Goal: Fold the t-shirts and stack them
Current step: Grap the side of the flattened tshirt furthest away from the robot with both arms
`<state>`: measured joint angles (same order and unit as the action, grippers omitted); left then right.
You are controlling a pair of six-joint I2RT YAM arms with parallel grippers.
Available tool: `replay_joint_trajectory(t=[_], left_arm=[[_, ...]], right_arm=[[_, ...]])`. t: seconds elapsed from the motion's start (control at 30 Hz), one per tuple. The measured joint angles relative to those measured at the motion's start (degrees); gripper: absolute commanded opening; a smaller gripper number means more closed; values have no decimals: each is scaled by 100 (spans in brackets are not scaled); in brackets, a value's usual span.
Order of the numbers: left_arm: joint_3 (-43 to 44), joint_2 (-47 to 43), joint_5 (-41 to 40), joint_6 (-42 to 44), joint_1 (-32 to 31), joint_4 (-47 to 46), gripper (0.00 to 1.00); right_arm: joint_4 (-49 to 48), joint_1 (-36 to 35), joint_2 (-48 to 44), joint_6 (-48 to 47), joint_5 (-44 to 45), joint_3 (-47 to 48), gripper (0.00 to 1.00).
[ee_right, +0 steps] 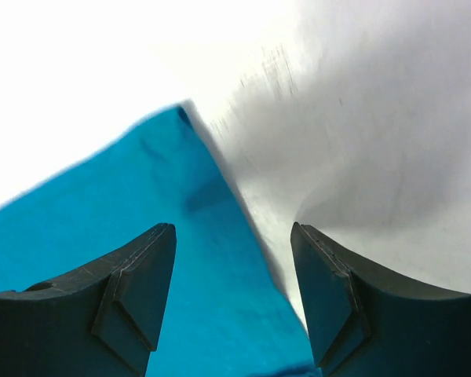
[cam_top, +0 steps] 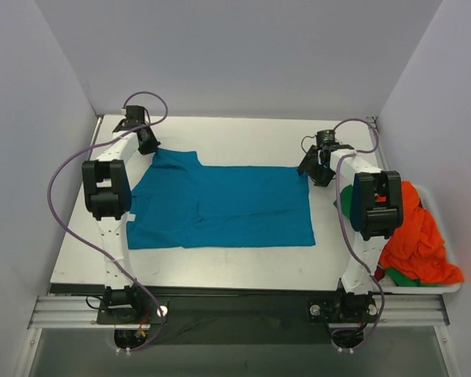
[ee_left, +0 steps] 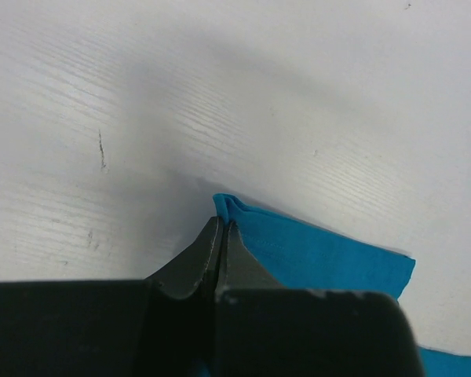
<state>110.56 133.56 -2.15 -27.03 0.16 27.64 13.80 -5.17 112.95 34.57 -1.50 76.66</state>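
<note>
A teal-blue t-shirt (cam_top: 220,206) lies spread flat across the middle of the white table (cam_top: 235,133), its long side running left to right in the overhead view. At the upper left of that view, the left gripper (ee_left: 222,228) reaches down to the shirt's far left corner. The left wrist camera shows its black fingers (ee_left: 208,251) pressed together, pinching a small raised fold of the teal cloth at the very tip of that corner, with bare table beyond.

At the upper right of the shirt, the right gripper (ee_right: 232,228) is poised over the far right corner with its jaws spread wide. In the right wrist view, one finger sits over the teal cloth and the other over bare table, and the shirt's edge runs between them. Whether the fingertips touch the cloth cannot be told.

At the right edge of the overhead view, a bright orange-red t-shirt (cam_top: 416,236) is heaped in a crumpled pile in a white bin (cam_top: 424,289). Green cloth (cam_top: 403,276) shows beneath its near side.
</note>
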Motion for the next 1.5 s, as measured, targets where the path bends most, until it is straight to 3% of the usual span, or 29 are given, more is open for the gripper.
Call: replay_joint_trajectory(t=[0.13, 0.37, 0.93, 1.23, 1.5], left_arm=[[-39, 0, 245, -52, 66, -83, 0], [-46, 0, 474, -122, 74, -227, 0], [-48, -7, 986, -225, 76, -498, 0], [-48, -153, 1388, -323, 76, -555, 0], [-315, -903, 1858, -605, 81, -868, 0]], right_arm=[[24, 74, 286, 144, -129, 542, 60], [-24, 87, 855, 376, -186, 1434, 50], [39, 114, 1071, 638, -184, 1447, 29], [39, 146, 1071, 649, -247, 1449, 0], [35, 177, 1071, 568, -317, 1447, 0]])
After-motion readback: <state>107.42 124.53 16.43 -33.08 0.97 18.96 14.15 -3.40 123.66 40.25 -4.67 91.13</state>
